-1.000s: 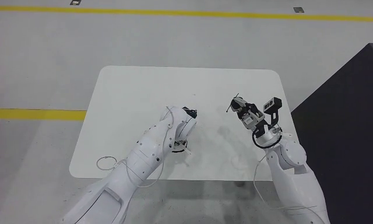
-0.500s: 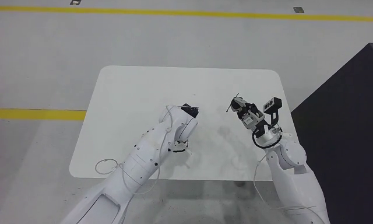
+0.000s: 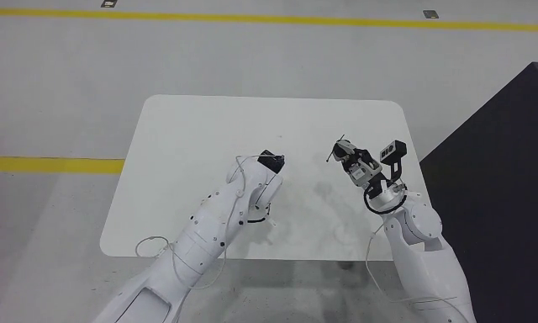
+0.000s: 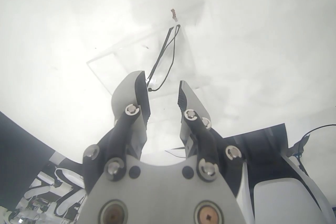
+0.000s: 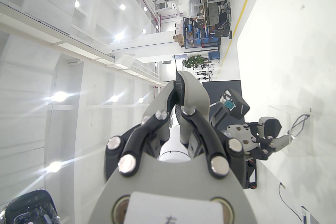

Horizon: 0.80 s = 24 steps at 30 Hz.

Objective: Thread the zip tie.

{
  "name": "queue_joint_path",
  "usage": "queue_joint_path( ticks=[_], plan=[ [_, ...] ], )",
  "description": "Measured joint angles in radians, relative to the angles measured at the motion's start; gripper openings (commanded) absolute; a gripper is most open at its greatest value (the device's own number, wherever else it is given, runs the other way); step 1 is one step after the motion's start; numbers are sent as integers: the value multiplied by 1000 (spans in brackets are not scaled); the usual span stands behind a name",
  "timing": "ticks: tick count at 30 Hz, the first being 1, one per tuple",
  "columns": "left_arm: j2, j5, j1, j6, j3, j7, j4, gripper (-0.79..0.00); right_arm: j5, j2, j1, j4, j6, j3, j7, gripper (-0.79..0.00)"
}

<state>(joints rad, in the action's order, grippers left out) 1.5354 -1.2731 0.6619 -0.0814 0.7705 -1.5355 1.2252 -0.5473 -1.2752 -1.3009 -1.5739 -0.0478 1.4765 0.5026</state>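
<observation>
**Right gripper pinches one tie, left gripper hangs parted over another**

The left arm stretches from the table's near left side diagonally to the middle of the white rounded table [image 3: 210, 129], its wrist bent down. The left gripper [image 4: 161, 83] points at the tabletop with its fingers apart, gripping nothing. It hangs just over a clear, shallow plastic tray [image 4: 118, 72].

The right arm rises from the near right corner. The right gripper [image 5: 178, 78] is held up over the table's right half and aimed across the hall rather than downward. Its fingers are pressed together on a thin, straight black zip tie [image 5: 174, 63]. This tie's long axis runs across the fingers, and its free end sticks out past the fingertips. From above it slants toward the table's far edge.

A second black zip tie, folded into a narrow loop [image 4: 160, 51], lies in the tray. Its long axis runs away from the left gripper, with the fold at the far end and the small head close to the fingers. One strand passes right by one finger's inner face; whether they touch I cannot tell.
</observation>
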Motion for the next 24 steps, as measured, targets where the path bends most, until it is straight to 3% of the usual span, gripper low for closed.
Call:
queue_joint_path(
  ticks=[10,12,24],
  plan=[
    [20,-18,-17,16,-25,37,-62,-625,0,0,0,0,0,0,0,-785],
    [25,-19,-22,23,-31,37,-76,-668,0,0,0,0,0,0,0,-785],
    [47,-6,-42,39,-37,59,-145,-653,0,0,0,0,0,0,0,-785]
  ],
)
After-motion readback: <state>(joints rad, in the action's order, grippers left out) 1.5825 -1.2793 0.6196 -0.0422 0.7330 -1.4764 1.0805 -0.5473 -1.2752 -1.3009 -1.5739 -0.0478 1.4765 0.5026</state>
